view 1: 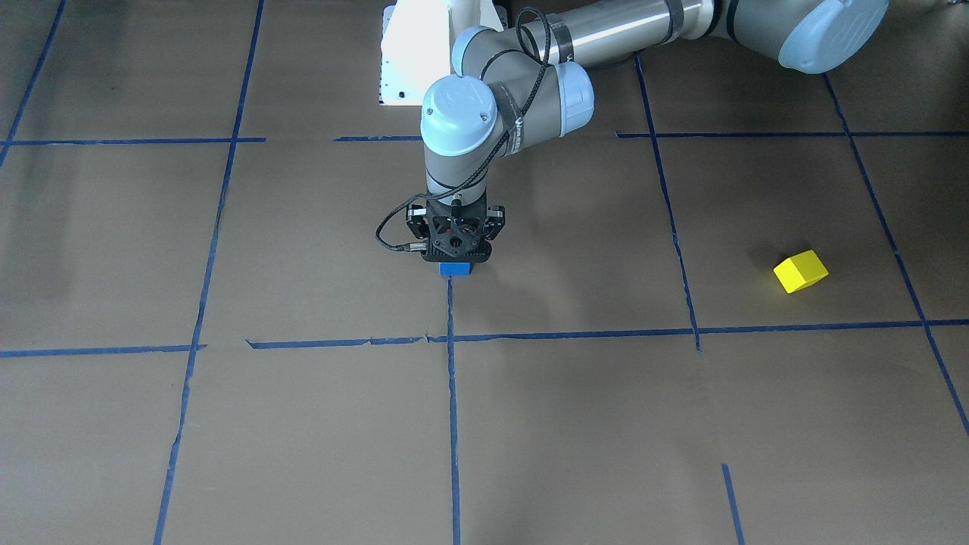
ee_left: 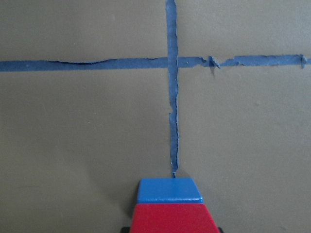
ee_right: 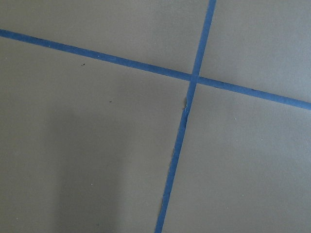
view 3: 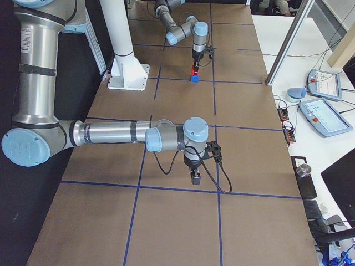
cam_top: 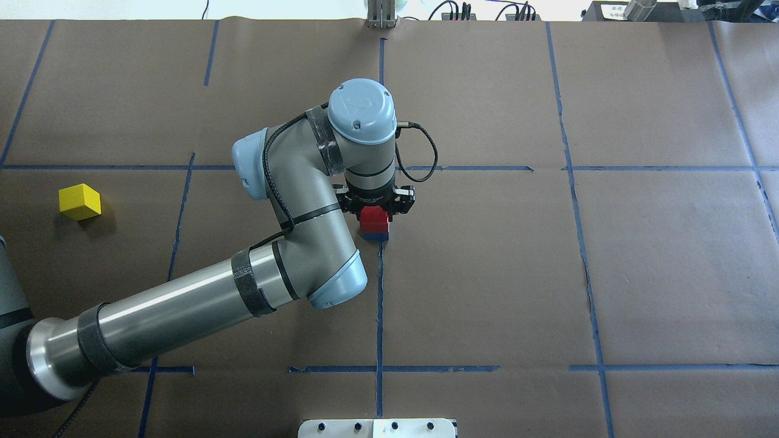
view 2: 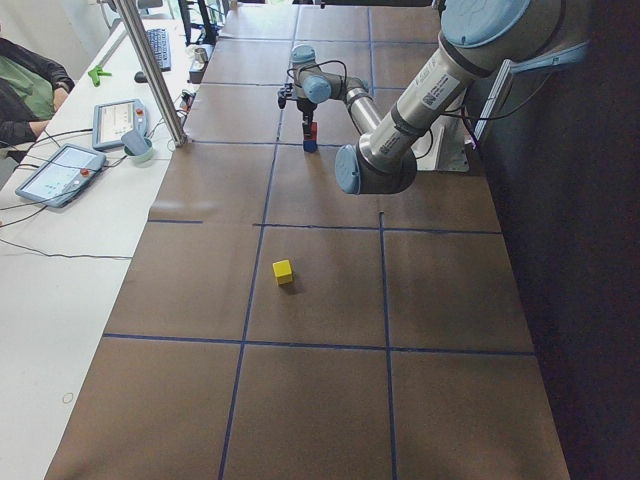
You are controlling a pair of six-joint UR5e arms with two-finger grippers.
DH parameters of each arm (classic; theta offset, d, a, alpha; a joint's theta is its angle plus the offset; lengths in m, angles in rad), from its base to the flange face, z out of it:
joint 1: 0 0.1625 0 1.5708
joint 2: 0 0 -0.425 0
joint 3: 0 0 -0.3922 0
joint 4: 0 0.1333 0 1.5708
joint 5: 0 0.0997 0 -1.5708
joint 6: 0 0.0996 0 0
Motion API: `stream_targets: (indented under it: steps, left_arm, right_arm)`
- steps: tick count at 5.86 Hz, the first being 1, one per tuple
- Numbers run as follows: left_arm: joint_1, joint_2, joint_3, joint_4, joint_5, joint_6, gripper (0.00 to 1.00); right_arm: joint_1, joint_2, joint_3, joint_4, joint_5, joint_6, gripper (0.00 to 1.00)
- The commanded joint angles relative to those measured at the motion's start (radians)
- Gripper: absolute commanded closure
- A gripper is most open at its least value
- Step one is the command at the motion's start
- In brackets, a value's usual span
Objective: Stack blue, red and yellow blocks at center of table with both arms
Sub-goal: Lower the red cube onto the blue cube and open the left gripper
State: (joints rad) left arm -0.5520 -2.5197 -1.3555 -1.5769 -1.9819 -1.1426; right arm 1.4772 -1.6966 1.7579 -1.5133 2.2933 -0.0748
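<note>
A red block (cam_top: 373, 218) sits on a blue block (cam_top: 376, 236) at the table's centre, by a blue tape crossing. My left gripper (cam_top: 374, 213) stands upright over the stack, its jaws shut on the red block. The left wrist view shows the red block (ee_left: 174, 218) resting on the blue block (ee_left: 169, 190). From the front only the blue block (view 1: 455, 268) shows under the left gripper (view 1: 456, 253). A yellow block (cam_top: 79, 201) lies alone far to my left, on the right in the front view (view 1: 800, 271). My right gripper (view 3: 195, 176) hangs above bare table; I cannot tell whether it is open.
The white robot base plate (view 1: 416, 53) stands at the table's robot side. A side table with tablets (view 2: 60, 170) and a metal post (view 2: 150, 70) runs along the far edge. Blue tape lines (ee_right: 187, 111) grid the brown surface.
</note>
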Motion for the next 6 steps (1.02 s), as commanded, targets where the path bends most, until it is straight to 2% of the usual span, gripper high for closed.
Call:
stream_targets:
  steps: [1, 3, 4, 5, 6]
  left_arm:
    - [0.006, 0.001, 0.001, 0.0, 0.0, 0.0, 0.85]
    - [0.004, 0.001, 0.001, -0.002, 0.0, 0.006, 0.47]
    - [0.004, 0.001, -0.001, -0.003, 0.0, 0.009, 0.21]
    - [0.004, 0.001, -0.004, -0.005, 0.009, 0.01, 0.03]
    - [0.004, -0.001, -0.011, -0.006, 0.037, 0.015, 0.01]
  right_arm:
    - [0.0, 0.0, 0.0, -0.001, 0.0, 0.0, 0.0]
    - [0.0, 0.0, 0.0, -0.001, 0.0, 0.001, 0.0]
    - [0.0, 0.0, -0.001, -0.001, 0.0, 0.001, 0.0]
    - [0.0, 0.0, -0.001, -0.001, 0.002, 0.001, 0.0]
    - [0.0, 0.0, -0.001, -0.001, 0.0, 0.001, 0.0]
